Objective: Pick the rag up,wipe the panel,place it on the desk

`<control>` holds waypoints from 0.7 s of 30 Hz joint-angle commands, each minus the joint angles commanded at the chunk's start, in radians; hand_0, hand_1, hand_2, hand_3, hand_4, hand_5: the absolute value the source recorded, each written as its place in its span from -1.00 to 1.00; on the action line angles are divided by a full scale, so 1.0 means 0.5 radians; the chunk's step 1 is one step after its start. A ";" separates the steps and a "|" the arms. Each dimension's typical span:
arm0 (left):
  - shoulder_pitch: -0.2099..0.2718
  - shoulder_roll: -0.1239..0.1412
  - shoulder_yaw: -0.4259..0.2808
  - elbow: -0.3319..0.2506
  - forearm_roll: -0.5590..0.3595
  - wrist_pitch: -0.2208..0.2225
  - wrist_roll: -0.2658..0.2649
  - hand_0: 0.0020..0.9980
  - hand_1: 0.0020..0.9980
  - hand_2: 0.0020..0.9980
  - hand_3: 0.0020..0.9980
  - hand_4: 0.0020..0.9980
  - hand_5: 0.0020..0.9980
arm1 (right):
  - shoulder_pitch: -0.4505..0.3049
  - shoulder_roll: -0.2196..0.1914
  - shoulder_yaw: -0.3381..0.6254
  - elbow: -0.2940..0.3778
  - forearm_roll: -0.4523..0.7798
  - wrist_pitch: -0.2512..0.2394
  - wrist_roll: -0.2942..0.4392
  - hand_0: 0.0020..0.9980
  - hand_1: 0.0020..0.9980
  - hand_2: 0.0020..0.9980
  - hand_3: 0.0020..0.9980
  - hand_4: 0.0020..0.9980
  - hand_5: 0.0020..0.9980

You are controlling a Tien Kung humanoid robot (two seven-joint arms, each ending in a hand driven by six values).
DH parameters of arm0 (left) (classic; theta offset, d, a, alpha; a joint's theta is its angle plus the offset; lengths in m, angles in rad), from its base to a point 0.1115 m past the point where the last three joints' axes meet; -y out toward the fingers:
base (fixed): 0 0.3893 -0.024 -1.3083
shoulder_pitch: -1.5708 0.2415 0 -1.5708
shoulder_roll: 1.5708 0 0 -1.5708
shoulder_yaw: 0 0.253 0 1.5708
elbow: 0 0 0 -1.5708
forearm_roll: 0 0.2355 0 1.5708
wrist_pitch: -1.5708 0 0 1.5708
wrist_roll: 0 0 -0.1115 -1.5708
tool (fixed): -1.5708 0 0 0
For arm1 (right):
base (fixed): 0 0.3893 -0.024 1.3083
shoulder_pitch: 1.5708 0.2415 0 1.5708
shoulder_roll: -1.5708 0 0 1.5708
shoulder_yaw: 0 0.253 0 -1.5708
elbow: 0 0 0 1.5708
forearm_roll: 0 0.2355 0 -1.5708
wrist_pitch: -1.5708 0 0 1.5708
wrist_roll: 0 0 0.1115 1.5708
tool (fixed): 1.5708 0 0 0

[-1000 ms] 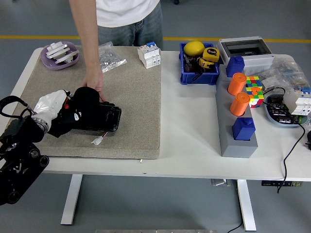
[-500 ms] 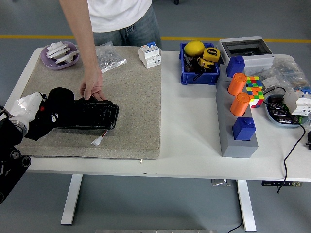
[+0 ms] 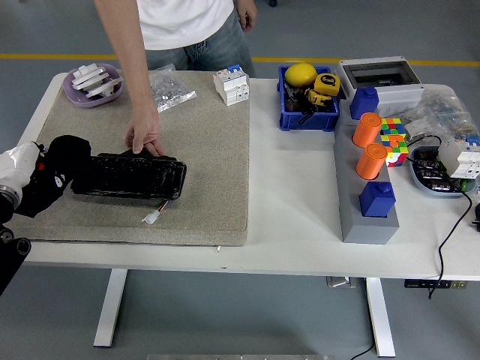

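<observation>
The left hand [image 3: 46, 174] sits at the picture's left edge over the left end of the mat [image 3: 202, 150], its dark fingers curled down on a black rag [image 3: 66, 150]. Hand and rag are the same black, so where one ends and the other begins is hard to make out, and single fingers cannot be told apart. A white wrist part shows just behind them; the rest of the arm is cut off by the frame's left edge and lower corner. The rag rests against the left end of the panel [image 3: 129, 177], a long black piece lying flat on the mat. Its surface detail is lost in the dark. Red and white wires with a white plug [image 3: 151, 217] trail from its near edge.

A person stands at the far side, cut off above the chest. One hand [image 3: 142, 135] presses fingertips on the panel's far edge; the other hand is barely seen at the top.

Farther out on the mat lie a purple dish [image 3: 94, 84], a clear bag [image 3: 171, 90] and a white breaker [image 3: 231, 85]. Right of the mat stand a blue bin [image 3: 307, 97], a grey block [image 3: 365, 202] with orange and blue pegs, and a colour cube [image 3: 391, 139]. The right arm is out of sight.
</observation>
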 joint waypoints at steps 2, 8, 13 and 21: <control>-0.003 0.002 0.018 -0.017 -0.004 0.000 0.001 -0.53 -0.53 0.05 -0.13 -0.93 -1.00 | 0.000 0.000 0.001 0.000 -0.001 0.000 0.000 0.54 0.30 0.38 0.46 1.00 0.27; -0.034 -0.008 0.113 -0.084 -0.016 0.001 0.010 -0.54 -0.52 0.05 -0.12 -0.91 -1.00 | 0.001 -0.002 -0.005 0.000 0.002 0.001 0.000 0.54 0.30 0.38 0.46 1.00 0.27; -0.064 -0.019 0.228 -0.128 -0.034 -0.007 0.025 -0.54 -0.52 0.05 -0.12 -0.91 -1.00 | 0.004 -0.006 -0.006 0.000 0.002 0.001 -0.001 0.54 0.30 0.38 0.46 1.00 0.27; -0.112 -0.036 0.418 -0.188 -0.075 -0.018 0.042 -0.54 -0.52 0.05 -0.12 -0.91 -1.00 | 0.002 -0.008 -0.009 -0.001 0.007 0.003 -0.001 0.54 0.30 0.38 0.46 1.00 0.27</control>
